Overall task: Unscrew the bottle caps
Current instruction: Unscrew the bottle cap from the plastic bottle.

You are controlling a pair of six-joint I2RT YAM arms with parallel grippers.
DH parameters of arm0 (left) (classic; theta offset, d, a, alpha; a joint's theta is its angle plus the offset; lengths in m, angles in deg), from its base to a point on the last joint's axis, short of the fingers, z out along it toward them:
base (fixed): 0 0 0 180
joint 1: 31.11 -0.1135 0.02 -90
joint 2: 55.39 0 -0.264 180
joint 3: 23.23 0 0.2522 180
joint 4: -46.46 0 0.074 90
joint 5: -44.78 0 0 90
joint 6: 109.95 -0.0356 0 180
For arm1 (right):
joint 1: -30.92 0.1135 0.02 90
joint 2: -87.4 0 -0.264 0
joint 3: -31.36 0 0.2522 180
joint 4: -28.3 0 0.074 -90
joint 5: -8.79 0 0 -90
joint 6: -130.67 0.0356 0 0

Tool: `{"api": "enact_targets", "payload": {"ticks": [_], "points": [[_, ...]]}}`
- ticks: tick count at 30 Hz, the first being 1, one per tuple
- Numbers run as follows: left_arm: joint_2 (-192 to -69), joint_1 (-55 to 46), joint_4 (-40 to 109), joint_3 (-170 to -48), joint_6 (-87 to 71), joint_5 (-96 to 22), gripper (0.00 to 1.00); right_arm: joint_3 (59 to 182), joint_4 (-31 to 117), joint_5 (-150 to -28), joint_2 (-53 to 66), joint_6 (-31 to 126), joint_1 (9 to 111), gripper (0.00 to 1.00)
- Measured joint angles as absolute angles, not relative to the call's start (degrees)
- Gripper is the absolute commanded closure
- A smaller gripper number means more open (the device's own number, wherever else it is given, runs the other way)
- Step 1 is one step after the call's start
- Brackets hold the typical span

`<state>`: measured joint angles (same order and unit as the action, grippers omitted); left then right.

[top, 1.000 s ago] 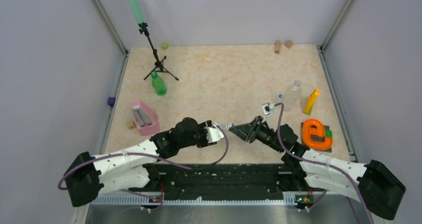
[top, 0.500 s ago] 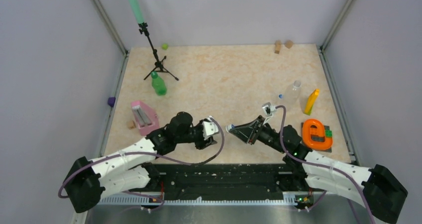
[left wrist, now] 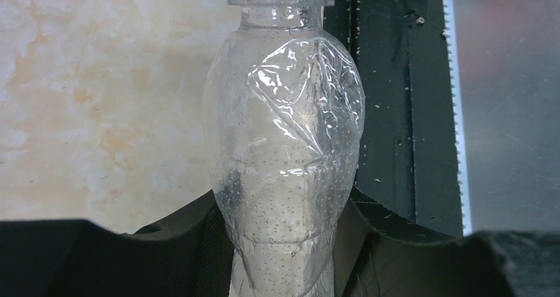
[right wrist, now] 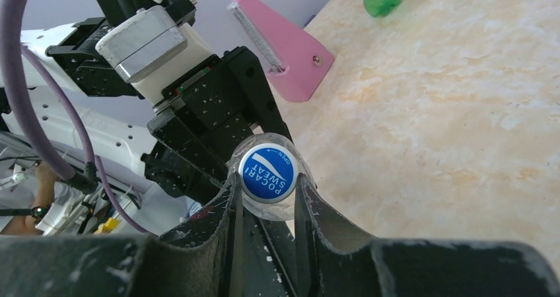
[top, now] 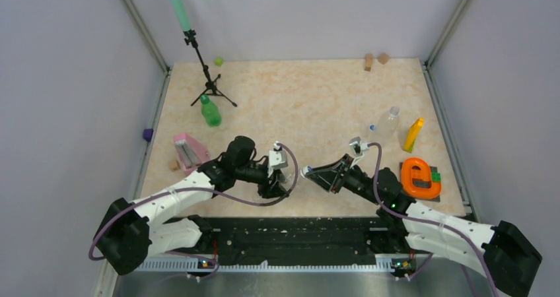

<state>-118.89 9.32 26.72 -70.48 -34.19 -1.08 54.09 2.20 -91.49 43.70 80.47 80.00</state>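
The marbled bench point(top: 317, 99) is carrying everything, with grey walls closing it in. The left arm point(top: 178, 198) is reaching in from the near left corner and the right arm point(top: 429, 218) from the near right. The two are meeting tip to tip by the middle of the near edge.

The left gripper point(left wrist: 284, 221) is clamping the lower body of a crumpled clear bottle point(left wrist: 284, 132), its fingers point(left wrist: 191, 231) pressing in on both sides. The bottle is pointing its white neck away from the wrist. The right gripper point(right wrist: 264, 188) is closing on the blue cap point(right wrist: 267, 173) at that bottle's end, with one finger hugging each side of it. I cannot tell whether the cap is sitting on the threads or is already free.

A black tripod stand point(top: 208, 79) is standing at the far left, holding up a pale green tube point(top: 178, 6). A pink wedge point(top: 190, 155) is sitting just beside the left arm, and an orange ring-shaped piece point(top: 418, 177) is resting near the right edge.

A green bottle point(top: 210, 113) is standing upright by the tripod's feet, wearing its dark green cap point(top: 204, 99). A second clear bottle point(top: 388, 120) is standing on the right side, near a yellow block point(top: 413, 134) but apart from it. A second blue cap point(top: 373, 127) is lying loose to its left.

A lime-green lump point(top: 218, 62) and two brown blocks point(top: 368, 62) are sitting along the far wall.
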Motion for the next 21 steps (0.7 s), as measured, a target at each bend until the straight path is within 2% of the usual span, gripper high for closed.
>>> {"api": "enact_targets", "payload": {"ticks": [6,12,21], "points": [[-118.67,7.81,26.90,-70.53,-32.31,2.72,1.00,54.09,1.09,-91.82,43.70,80.51,80.00,1.00],[-116.99,7.39,26.81,-70.53,-31.85,1.61,1.00,54.09,1.24,-90.77,44.12,81.32,80.00,1.00],[-114.76,7.59,27.14,-70.53,-31.58,2.55,1.00,52.96,3.43,-91.80,49.65,80.40,80.07,1.00]]}}
